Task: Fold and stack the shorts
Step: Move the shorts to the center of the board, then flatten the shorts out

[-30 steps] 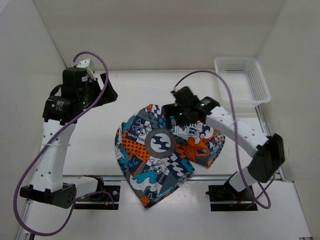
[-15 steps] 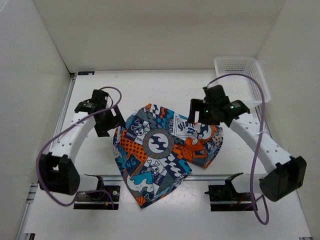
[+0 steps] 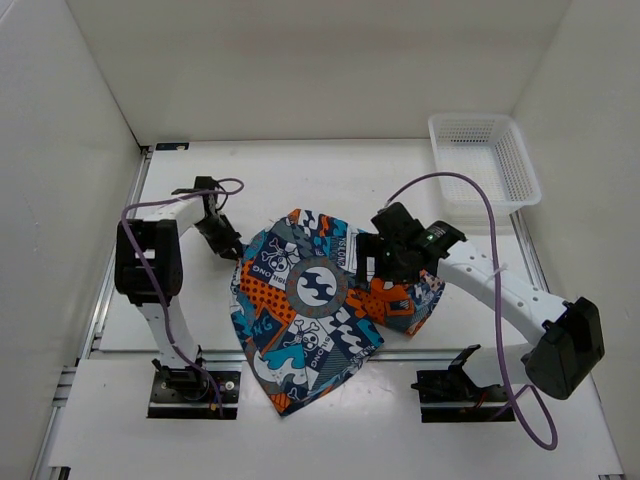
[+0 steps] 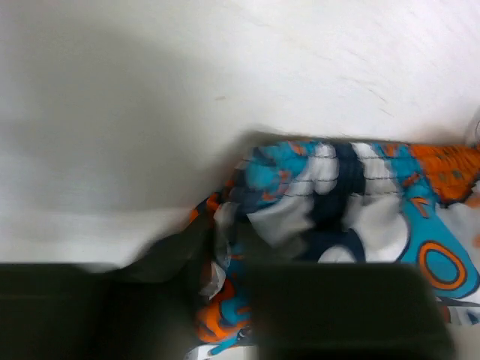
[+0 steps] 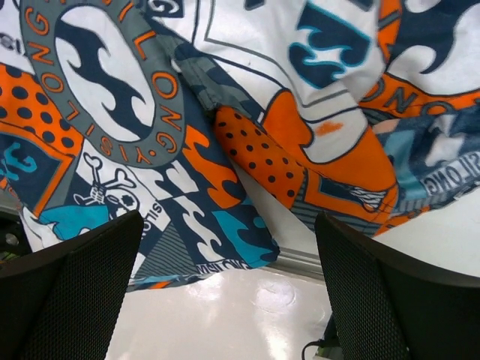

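The shorts (image 3: 310, 300) are laid at the middle of the desk (image 3: 300, 175), between the two arms, with their nearest corner reaching past the rail at the desk's near edge. The basket (image 3: 485, 165) is set in the far right corner, well apart from the shorts. The left gripper (image 3: 232, 252) is placed at the shorts' far left edge; the right gripper (image 3: 380, 262) is held over their right part.

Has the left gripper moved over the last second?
Yes. The left gripper has moved away from the back edge of the table, toward the arm bases, reaching the left edge of the shorts.
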